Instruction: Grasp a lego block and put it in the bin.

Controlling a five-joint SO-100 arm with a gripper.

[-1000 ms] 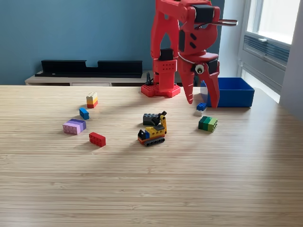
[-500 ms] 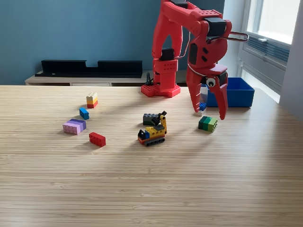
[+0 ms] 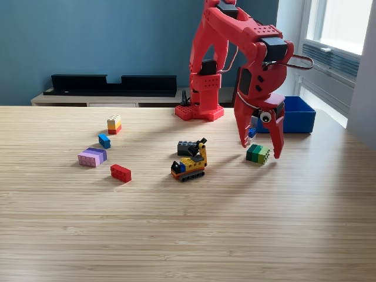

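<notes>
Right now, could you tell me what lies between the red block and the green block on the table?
In the exterior view, the toy excavator and a black block just behind it sit between the red block and the green block.

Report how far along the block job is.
Done: nothing visibly; whether the blue bin holds blocks cannot be told from this angle. In hand: the gripper, jaws open, straddles the green block without closing on it. Left: grasp it, lift it and drop it in the bin.
</notes>
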